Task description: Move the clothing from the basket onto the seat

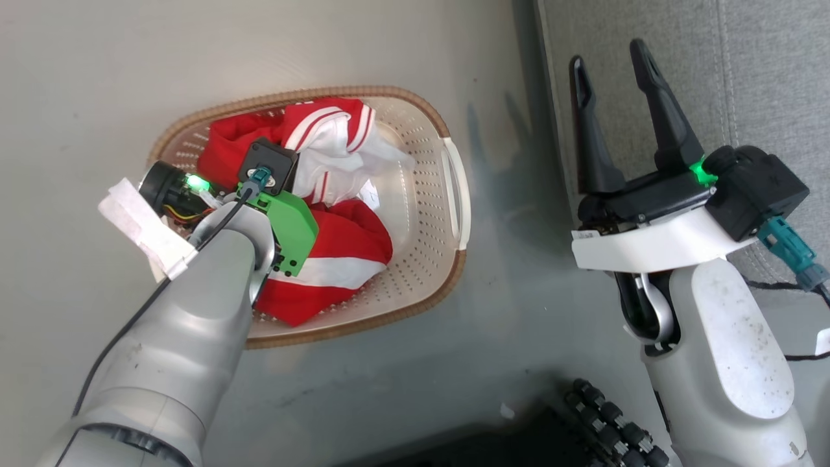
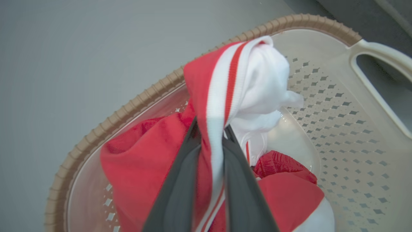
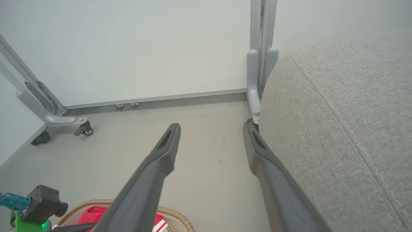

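The left gripper [image 2: 210, 129] is down inside the basket [image 2: 141, 100], its two fingers pinched shut on the striped trim [image 2: 222, 83] of the red jersey [image 2: 145, 167]. Only a narrow fold of cloth sits between the fingers. The white sleeve bunches just past the fingertips, and the rest of the jersey hangs below them. The smaller red piece [image 2: 289, 190] with the white band lies beneath and to one side of the fingers, pressed against the jersey. Both garments are in the basket, and nothing has reached the seat [image 1: 746, 65].

The right gripper [image 1: 607, 57] is spread wide and holds nothing. It hovers over the floor [image 3: 199, 180] with the seat's rounded edge right beside its outer finger.

The main risk is probably the grip. The fingers hold only a thin edge, so the trim could slide out once the full weight of the jersey hangs from it. The two garments lie tangled, so lifting one could pull the other up with it and drop it on the floor. The basket looks light, and cloth snagging on its rim might drag or tip it. The idle right arm stands between the basket and the seat, so the left arm or trailing cloth could foul it on the way across.
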Controlling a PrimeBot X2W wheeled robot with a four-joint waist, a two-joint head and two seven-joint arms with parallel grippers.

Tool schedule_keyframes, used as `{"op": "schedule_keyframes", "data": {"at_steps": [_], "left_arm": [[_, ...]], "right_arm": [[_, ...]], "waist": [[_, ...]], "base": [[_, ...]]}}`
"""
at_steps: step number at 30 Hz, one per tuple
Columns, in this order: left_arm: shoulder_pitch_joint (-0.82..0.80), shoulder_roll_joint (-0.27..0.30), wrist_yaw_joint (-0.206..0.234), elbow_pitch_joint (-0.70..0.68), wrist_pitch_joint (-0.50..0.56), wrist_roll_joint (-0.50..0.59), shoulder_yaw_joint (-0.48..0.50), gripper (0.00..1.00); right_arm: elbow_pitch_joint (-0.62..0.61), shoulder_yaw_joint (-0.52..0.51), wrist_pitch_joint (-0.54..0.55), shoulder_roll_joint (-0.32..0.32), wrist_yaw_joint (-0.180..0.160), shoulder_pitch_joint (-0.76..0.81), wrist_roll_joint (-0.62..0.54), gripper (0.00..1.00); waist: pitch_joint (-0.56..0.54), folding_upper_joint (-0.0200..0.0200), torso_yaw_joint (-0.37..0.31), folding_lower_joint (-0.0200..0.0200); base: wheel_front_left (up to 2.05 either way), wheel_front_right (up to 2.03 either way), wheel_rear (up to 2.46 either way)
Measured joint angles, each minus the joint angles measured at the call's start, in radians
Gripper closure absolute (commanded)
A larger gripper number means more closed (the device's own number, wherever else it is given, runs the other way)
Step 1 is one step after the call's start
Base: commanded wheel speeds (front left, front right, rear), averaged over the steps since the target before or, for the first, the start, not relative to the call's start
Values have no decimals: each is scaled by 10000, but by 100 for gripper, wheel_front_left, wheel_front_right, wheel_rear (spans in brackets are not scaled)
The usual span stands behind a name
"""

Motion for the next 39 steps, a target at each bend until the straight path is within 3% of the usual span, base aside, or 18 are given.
{"op": "schedule_keyframes", "data": {"at_steps": [8, 27, 39], "left_arm": [[1041, -113, 54, -2188, -144, -606, 474, 100], [4379, 675, 236, -9141, -155, -926, 1858, 100], [5734, 570, 100, -11703, -174, -888, 2512, 100]], "right_arm": [[236, -153, 0, 2, 0, 587, -313, 0], [408, -573, 424, -56, 0, 2129, -483, 0], [-113, -700, 1041, -109, 0, 3126, -552, 0]], "waist": [[-1208, 0, 422, -1], [-4308, 0, 1196, -1], [-5938, 0, 1518, -1]], "base": [[0, 0, 0], [0, 0, 0], [0, 0, 0]]}}
